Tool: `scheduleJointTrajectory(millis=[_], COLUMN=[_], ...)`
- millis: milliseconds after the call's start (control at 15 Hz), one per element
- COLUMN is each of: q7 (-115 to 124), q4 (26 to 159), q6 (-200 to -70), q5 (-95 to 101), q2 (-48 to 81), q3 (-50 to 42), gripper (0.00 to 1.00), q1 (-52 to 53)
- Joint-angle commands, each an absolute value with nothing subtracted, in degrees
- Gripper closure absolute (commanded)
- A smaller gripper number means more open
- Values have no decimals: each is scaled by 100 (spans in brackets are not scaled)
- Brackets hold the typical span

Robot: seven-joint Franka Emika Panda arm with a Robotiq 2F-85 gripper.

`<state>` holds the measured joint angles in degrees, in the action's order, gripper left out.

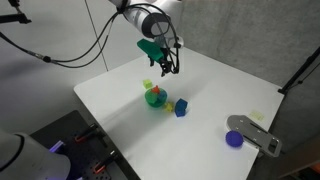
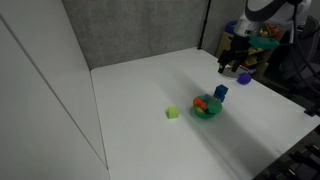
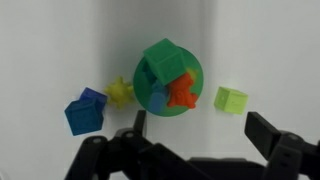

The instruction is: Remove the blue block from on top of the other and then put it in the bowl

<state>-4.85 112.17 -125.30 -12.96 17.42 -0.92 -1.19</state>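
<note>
Two dark blue blocks sit together as a small stack, the blue block (image 3: 82,116) on the other (image 3: 95,97). In both exterior views they show as one blue pile (image 1: 181,108) (image 2: 221,93) beside the bowl. The green bowl (image 3: 192,70) (image 1: 152,101) (image 2: 208,113) holds a green cube, an orange piece and a light blue piece. My gripper (image 3: 200,128) (image 1: 166,64) (image 2: 233,64) is open and empty, raised above the table, with the bowl and blocks below it.
A yellow-green block (image 3: 231,99) (image 2: 173,113) lies on the bowl's other side. A yellow spiky piece (image 3: 121,93) lies between the bowl and the blue blocks. A purple-blue ball (image 1: 234,139) and a grey object (image 1: 255,133) sit near a table corner.
</note>
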Motion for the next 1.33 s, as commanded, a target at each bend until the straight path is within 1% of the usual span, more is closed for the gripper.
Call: scheduleJointTrajectory(millis=[0,200,400,467,733,800,1000,1267], q7=[-433,-311,-317,-476,-408,-135,262,265], q4=[10888,10875,10896,10909,11005,10979,10697,10339], q6=[-12709,-13358,-13769,-13618,-13725,-13871,-14035,-14204], q5=[-575,-98,-163,-382,-258,-34,263,178], q2=[2248,2532,2635,2560,2584,2630,2953,3541], q3=[-230,-349,-317,-186,-222,-361,-555,-605], gripper=[0,0,0,0,0,0,0,0], q1=[-161,-161,-254,-344,-292,-166,-154,-336])
